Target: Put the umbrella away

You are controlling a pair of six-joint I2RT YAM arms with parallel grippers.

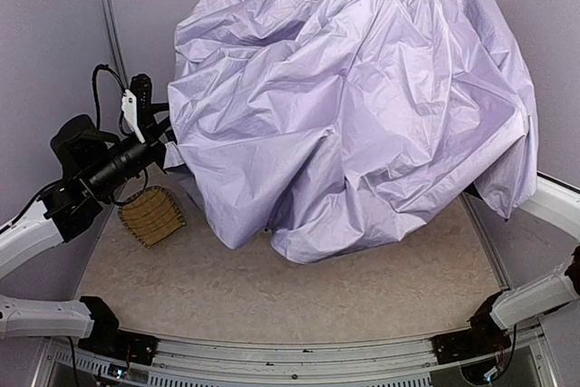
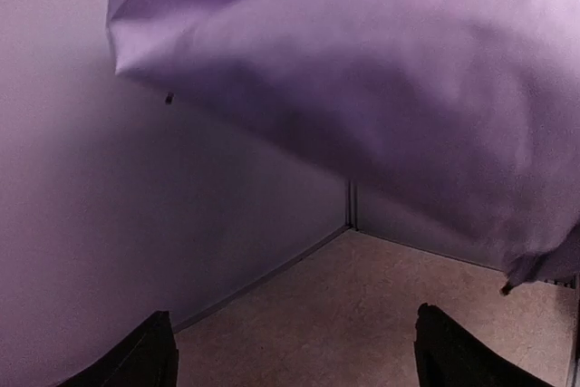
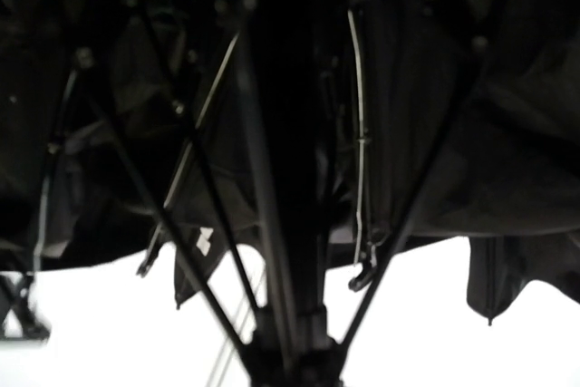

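The big crumpled lavender fabric umbrella (image 1: 353,106) hangs just right of the wide-open, empty left hand (image 2: 294,360). The right hand (image 3: 292,371) holds its thin black shaft (image 3: 276,251) underneath.

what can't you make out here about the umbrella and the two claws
- Right claw: top view, buried under the umbrella canopy; right wrist view too dark to tell fingers from the shaft, grip unclear.
- Umbrella handle: canopy covers it from above; neither wrist view catches it.
- Left claw: left wrist view's bottom edge cuts off all but its spread fingertips.
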